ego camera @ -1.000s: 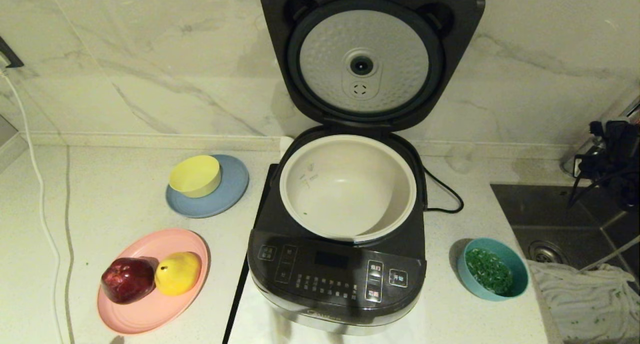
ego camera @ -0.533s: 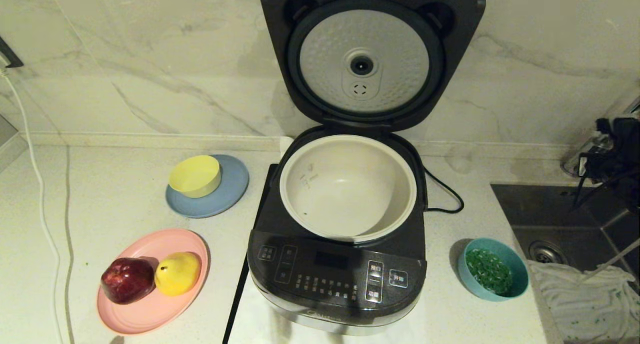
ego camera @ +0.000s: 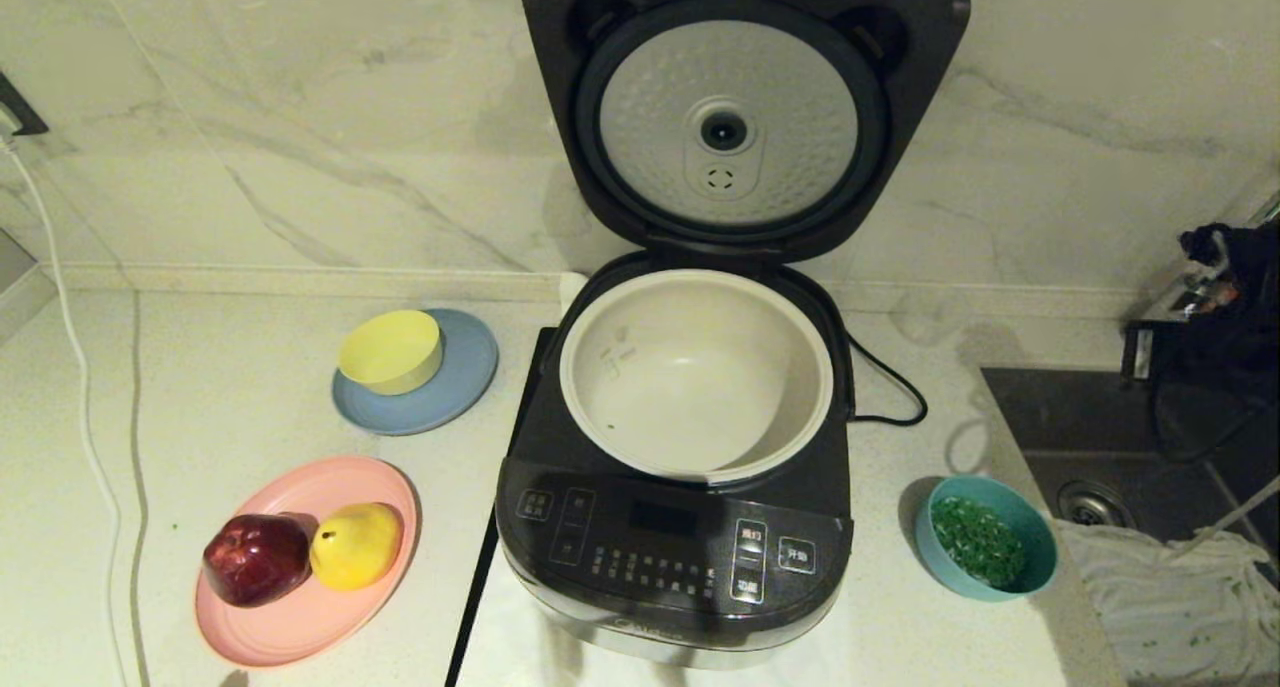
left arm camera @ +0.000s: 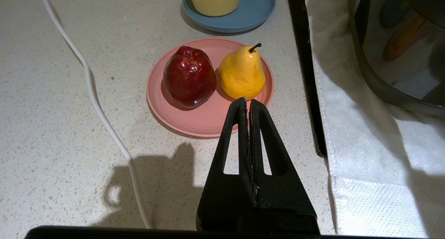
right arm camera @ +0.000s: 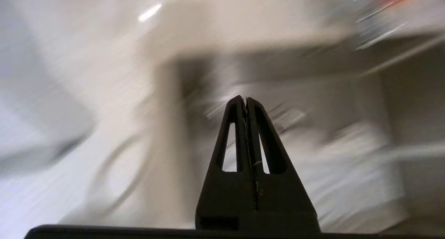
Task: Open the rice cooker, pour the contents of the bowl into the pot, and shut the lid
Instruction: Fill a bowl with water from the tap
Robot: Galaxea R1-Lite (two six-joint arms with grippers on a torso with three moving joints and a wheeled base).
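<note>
The rice cooker (ego camera: 675, 527) is seen at the centre of the counter (ego camera: 230, 407), its lid (ego camera: 740, 107) swung fully up against the marble wall so that the dimpled silver inner plate is turned forward. The pot (ego camera: 695, 372) is seated in the cooker body, its cream interior exposed, and only a speck of green can be made out low on its inner wall. A black cord (ego camera: 890, 387) is trailed from the cooker's right side across the counter. To the right, a sink (ego camera: 1120, 447) is set into the counter, and a white cloth (ego camera: 1170, 597) is draped at its near edge. On the left, a pink plate (ego camera: 300, 607) is laid near the front, and a red apple (ego camera: 255, 559) and a yellow pear (ego camera: 357, 544) are carried on it, touching each other. Behind it, a yellow bowl (ego camera: 390, 350) is set on a blue-grey plate (ego camera: 460, 387). The bowl (ego camera: 988, 537) is found just right of the cooker's front corner, upright, with the contents (ego camera: 975, 539) heaped inside. The right gripper (right arm camera: 246, 100) is held over the sink area at the far right, fingers pressed together on nothing. The left gripper (left arm camera: 247, 100) is parked low above the counter near the pink plate, likewise closed and empty.
</note>
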